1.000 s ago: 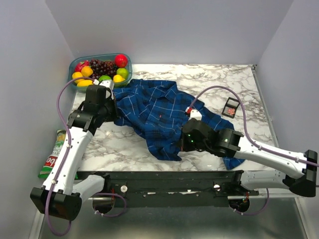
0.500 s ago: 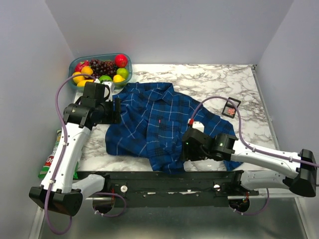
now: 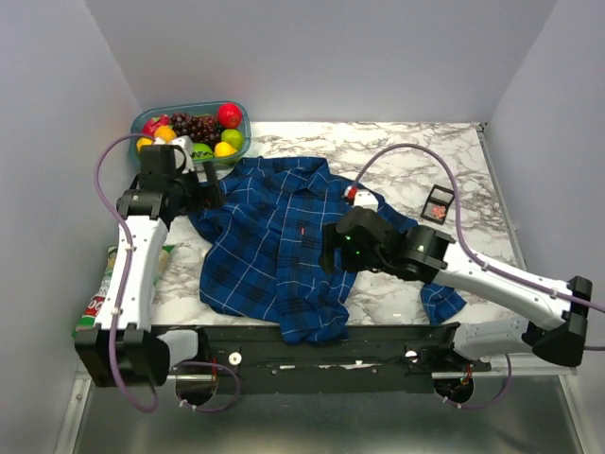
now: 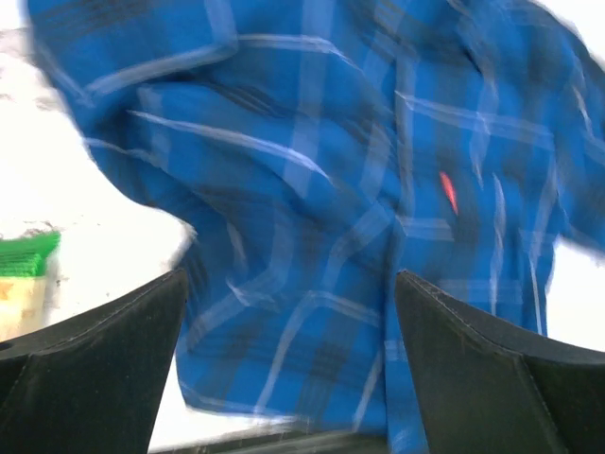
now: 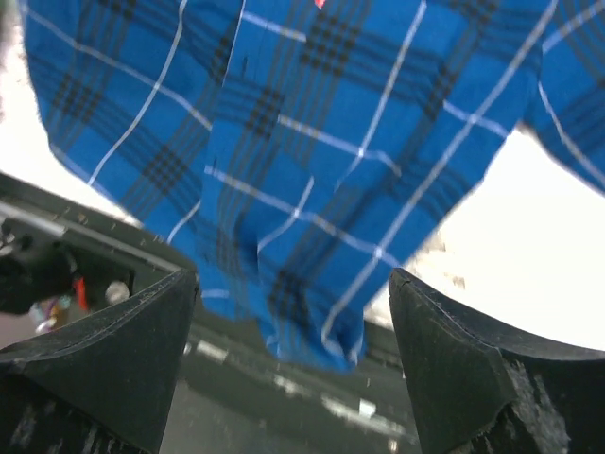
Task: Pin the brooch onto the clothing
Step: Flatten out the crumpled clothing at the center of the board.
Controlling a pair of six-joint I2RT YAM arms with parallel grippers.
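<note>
Shirt (image 3: 274, 255) on tbl (image 3: 397, 151); L hand (image 4: 291, 279), R hand (image 5: 293, 274) agape.

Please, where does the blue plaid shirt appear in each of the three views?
Top external: the shirt lies spread in the middle of the table.
Left wrist: it fills most of the picture, blurred.
Right wrist: it fills the upper part of the picture.
Shared landmark: the small red mark on its front; in the right wrist view it is just at the top edge.
</note>
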